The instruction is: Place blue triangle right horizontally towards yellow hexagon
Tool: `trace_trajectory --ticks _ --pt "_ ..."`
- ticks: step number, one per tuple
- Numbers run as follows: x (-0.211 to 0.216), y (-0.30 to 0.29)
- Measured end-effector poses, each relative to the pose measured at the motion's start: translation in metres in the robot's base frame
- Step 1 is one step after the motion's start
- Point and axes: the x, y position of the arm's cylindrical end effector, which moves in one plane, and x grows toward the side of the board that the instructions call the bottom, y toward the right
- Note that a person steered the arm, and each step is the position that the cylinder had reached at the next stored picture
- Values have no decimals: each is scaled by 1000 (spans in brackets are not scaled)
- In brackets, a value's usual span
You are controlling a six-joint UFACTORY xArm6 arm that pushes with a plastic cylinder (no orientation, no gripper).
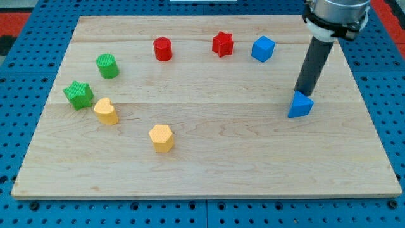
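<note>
Blue triangle [300,105] lying on the wooden board [209,158] toward the view's right, roughly mid-height: a small solid wedge, saturated blue, apex pointing toward the view's top, paler on the upper facets and darker along the lower front face. My tip [305,93] at the end of the dark rod, set right at the triangle's upper edge, touching or just short of touching; cannot tell which. No pincer on this arm, only the straight rod, so nothing to read as apart, together or clamped. Yellow hexagon [161,138] well apart, toward the view's left and a little lower than the triangle. Yellow heart [106,111] further left, with green star [78,94] just beside it and green cylinder [107,65] above. Along the top: red cylinder [162,49], red star [223,44], blue cube [263,49], the cube standing clear of the rod.
</note>
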Motion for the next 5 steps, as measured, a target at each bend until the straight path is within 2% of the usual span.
trace_trajectory --ticks 5 --pt "110 -34"
